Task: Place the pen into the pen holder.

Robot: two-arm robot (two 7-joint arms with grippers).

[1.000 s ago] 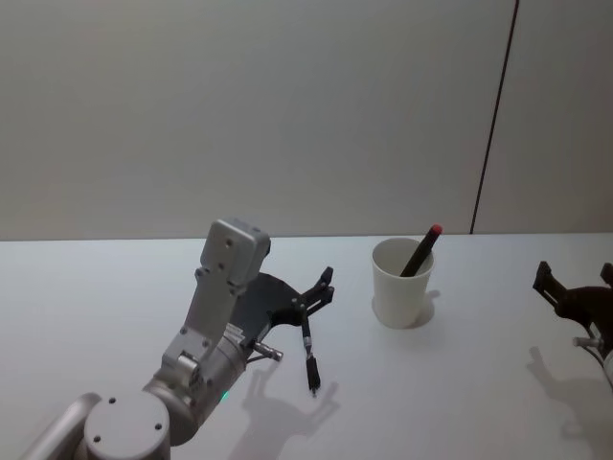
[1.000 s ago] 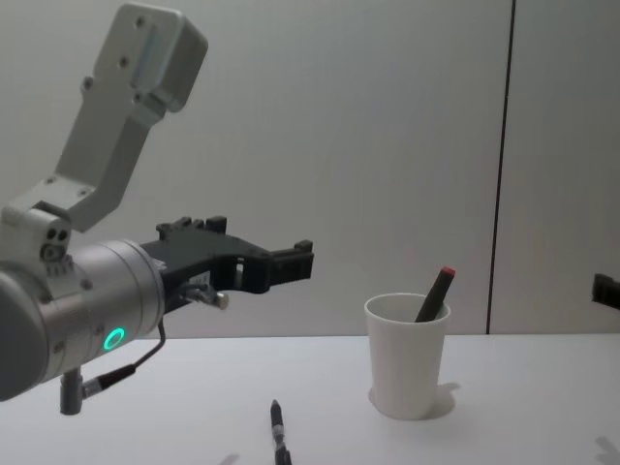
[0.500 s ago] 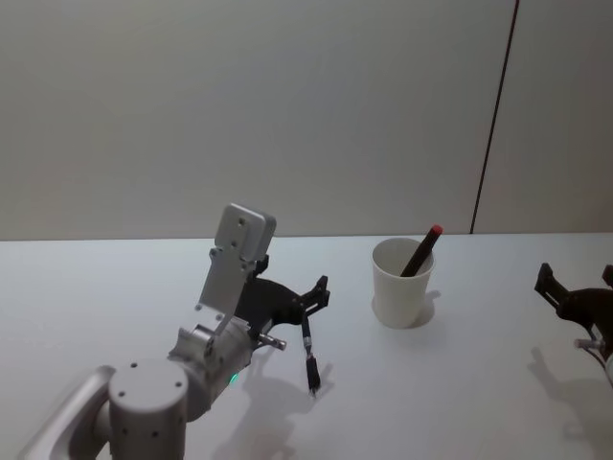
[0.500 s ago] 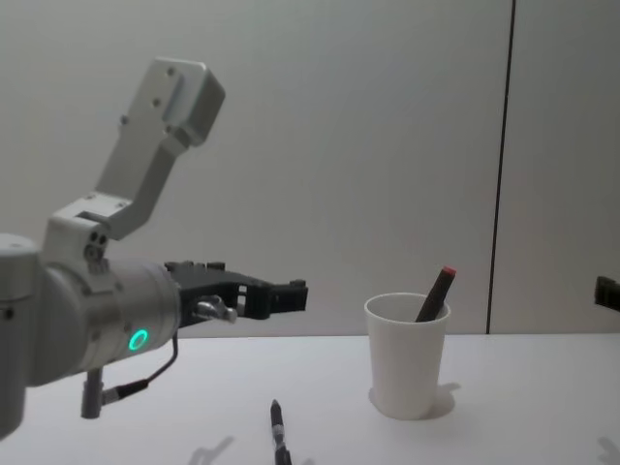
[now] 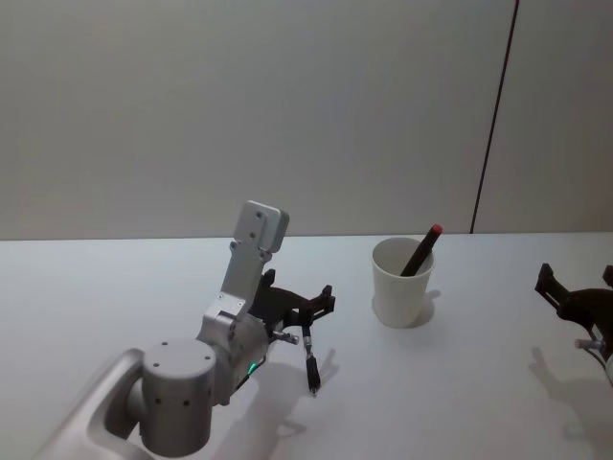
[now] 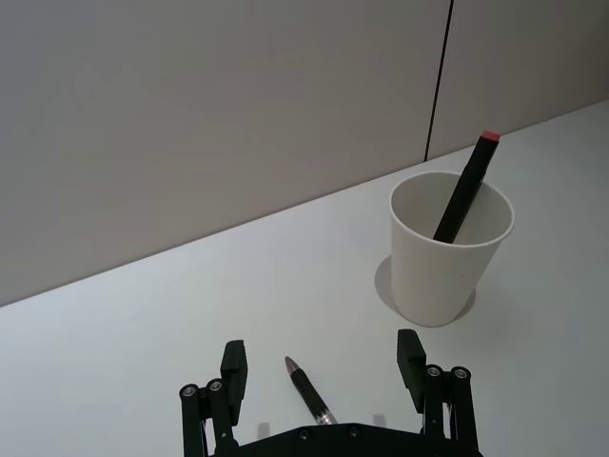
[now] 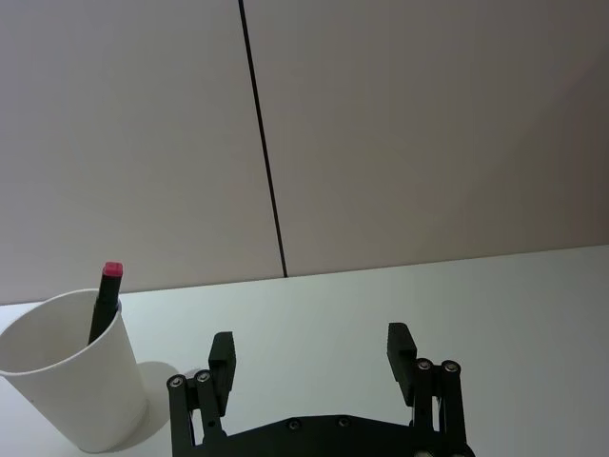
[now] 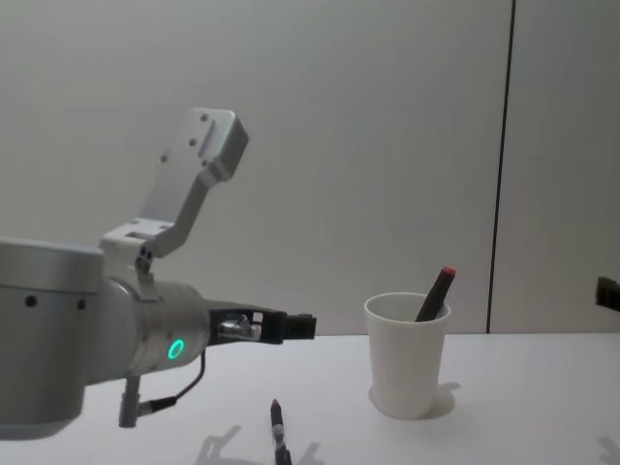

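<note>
Over the black pen (image 6: 309, 390), the left hand (image 6: 322, 350) hangs wide open and empty; right hand (image 7: 311, 345) idles open.

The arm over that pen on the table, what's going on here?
The left gripper, open, hovers over the black pen lying on the white table; it is not yet gripping it. The pen holder, a white paper cup, stands beyond the pen with a red-capped pen already inside. The right gripper sits open and idle off to the cup's other side.
</note>
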